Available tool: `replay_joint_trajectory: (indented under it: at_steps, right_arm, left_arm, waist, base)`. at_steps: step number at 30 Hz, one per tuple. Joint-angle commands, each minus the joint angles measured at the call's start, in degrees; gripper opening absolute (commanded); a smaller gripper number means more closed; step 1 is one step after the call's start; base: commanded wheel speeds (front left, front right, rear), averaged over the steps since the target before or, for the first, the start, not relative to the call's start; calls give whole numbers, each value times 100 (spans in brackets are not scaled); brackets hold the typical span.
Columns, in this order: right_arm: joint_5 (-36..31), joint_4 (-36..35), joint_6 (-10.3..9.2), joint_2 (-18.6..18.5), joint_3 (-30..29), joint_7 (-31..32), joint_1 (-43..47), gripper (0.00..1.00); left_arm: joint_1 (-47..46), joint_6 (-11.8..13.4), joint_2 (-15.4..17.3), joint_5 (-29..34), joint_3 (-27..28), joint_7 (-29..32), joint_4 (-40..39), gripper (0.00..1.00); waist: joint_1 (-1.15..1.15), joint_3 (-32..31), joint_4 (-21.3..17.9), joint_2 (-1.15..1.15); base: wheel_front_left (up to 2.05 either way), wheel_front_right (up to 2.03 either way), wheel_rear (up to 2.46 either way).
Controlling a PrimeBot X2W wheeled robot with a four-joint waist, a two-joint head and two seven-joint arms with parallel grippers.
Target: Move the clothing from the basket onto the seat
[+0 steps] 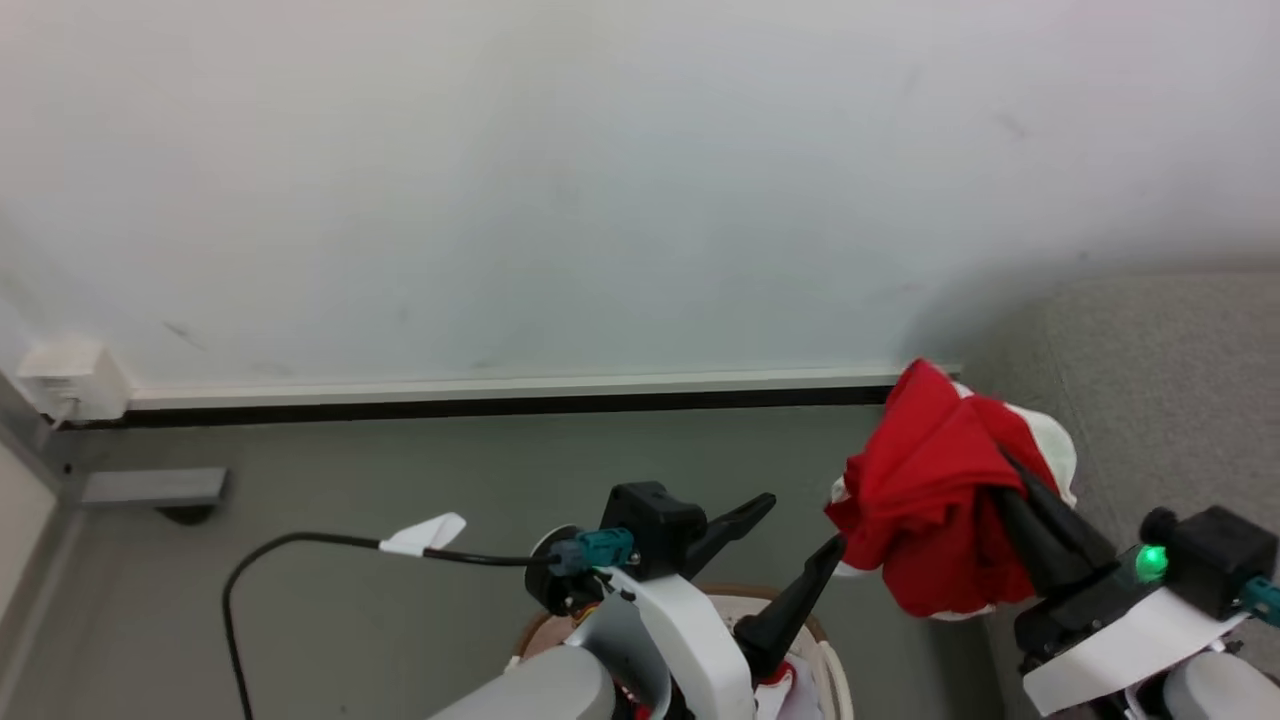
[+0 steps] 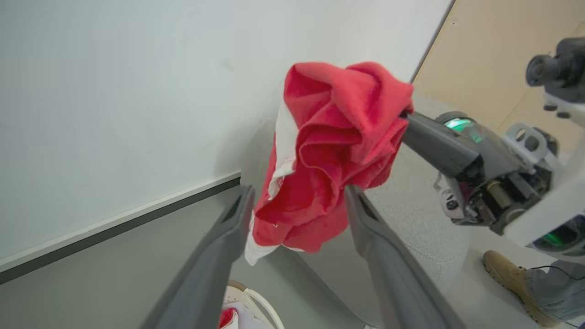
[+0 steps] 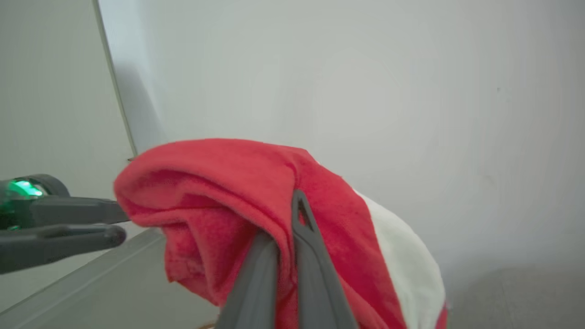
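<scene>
Holding a bundle of the clothing (image 1: 930, 500) aloft, my right hand (image 1: 1008, 472) is clamped on it near the edge of the seat (image 1: 1170, 400), not yet set down. My left hand (image 1: 804, 521) hangs spread and empty above the basket (image 1: 533, 628), where more red fabric (image 1: 783, 682) lies. I judge the transfer partway, with at least 1 further lift left. The left wrist view adds a person's shoe (image 2: 502, 269) on the floor.

Nothing legible — no writing is showing.
The white tag (image 1: 425, 533) on the black cable (image 1: 300, 538) is looking blank.
</scene>
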Motion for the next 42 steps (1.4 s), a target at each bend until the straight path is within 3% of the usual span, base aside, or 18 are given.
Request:
replay_joint_trajectory:
  at_steps: [1,10,17,27,34,42]
  right_arm:
    - [-38,-82,-14,-30,-160,-26,27,0]
    - [-79,-508,-14,-96,-899,-25,124,0]
    - [-10,-629,-14,155,-1640,-26,123,0]
    - [-226,-149,-14,315,-2899,-27,-895,0]
    - [-109,888,-14,-152,-3699,4,-2273,0]
    - [-567,2474,-14,-557,-4680,-17,-3963,0]
  left_arm:
    - [-82,-31,-31,74,13,-65,66,100]
    - [-414,-235,-355,155,-37,-294,469,100]
    - [-765,-386,-537,294,-124,-322,651,100]
    - [-1746,-539,-512,691,-153,-215,812,100]
    - [-2587,-743,-720,962,-156,-273,940,100]
    - [-3313,-859,-945,1031,-271,-366,1061,100]
  waist:
    - [0,247,-353,0]
    - [0,737,-1330,0]
    - [0,1222,-1600,0]
    - [0,2555,-1414,0]
    - [0,3289,-1070,0]
    - [0,3860,-745,0]
  base:
    - [0,0,0]
    - [0,0,0]
    - [0,0,0]
    - [0,0,0]
    - [0,0,0]
    - [0,0,0]
